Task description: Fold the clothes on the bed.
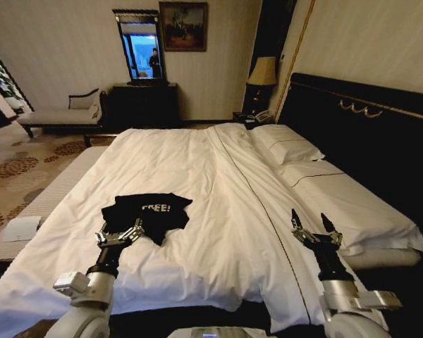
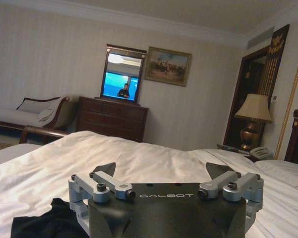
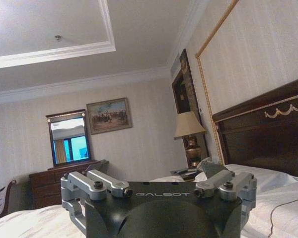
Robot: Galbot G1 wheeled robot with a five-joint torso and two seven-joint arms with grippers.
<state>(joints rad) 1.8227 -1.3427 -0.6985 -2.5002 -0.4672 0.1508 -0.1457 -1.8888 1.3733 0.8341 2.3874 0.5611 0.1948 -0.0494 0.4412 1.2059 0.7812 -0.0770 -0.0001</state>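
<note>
Left claw [image 1: 120,235], fingers spread, nothing held, hovers at near hem of crumpled black short-sleeved T-shirt with white lettering [image 1: 148,211], likely poised to pinch fabric. Right claw [image 1: 315,227], also spread and empty, well right of shirt over white duvet, idle. Shirt lies unfolded on large white bed [image 1: 218,183], dark headboard beyond.

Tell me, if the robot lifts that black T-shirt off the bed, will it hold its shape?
Probably not. The T-shirt lies crumpled with uneven edges on the duvet, so it looks soft and would likely droop from wherever the left gripper pinches it. It seems light, and pushing it would probably bunch it rather than slide it.
</note>
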